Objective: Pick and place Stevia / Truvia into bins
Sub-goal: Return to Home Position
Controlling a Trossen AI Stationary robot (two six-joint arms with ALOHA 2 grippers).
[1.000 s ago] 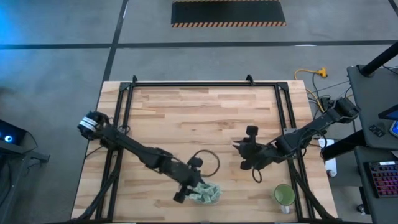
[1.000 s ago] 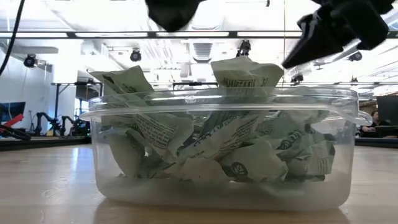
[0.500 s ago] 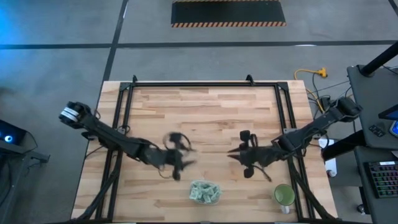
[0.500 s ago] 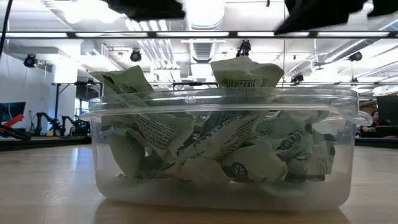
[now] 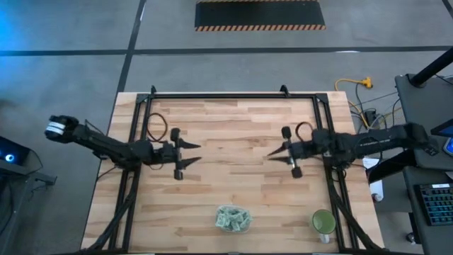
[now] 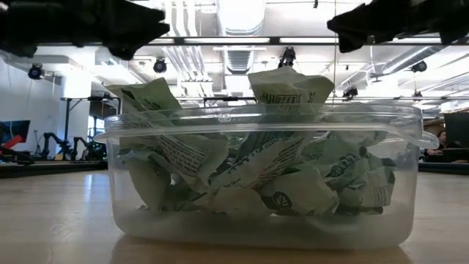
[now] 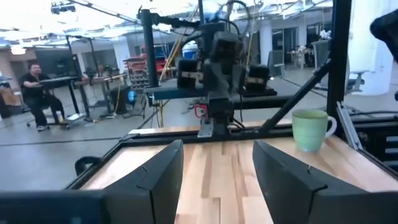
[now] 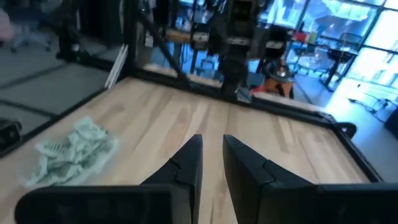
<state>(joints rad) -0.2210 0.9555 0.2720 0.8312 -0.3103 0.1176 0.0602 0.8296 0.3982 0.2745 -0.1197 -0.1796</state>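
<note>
- The step in hand looks like the return home, with no sachet loose on the tabletop [image 5: 233, 120].
- The left gripper [image 5: 188, 151] hovers over the left half, fingers wide apart and empty.
- The right gripper [image 5: 280, 153] hovers opposite, fingers barely apart and empty.
- The sachets [image 6: 286, 92] heap above the bin's [image 6: 117, 198] rim, near the front edge.
- Next, I judge, the arms need only park clear of the bin.
</note>
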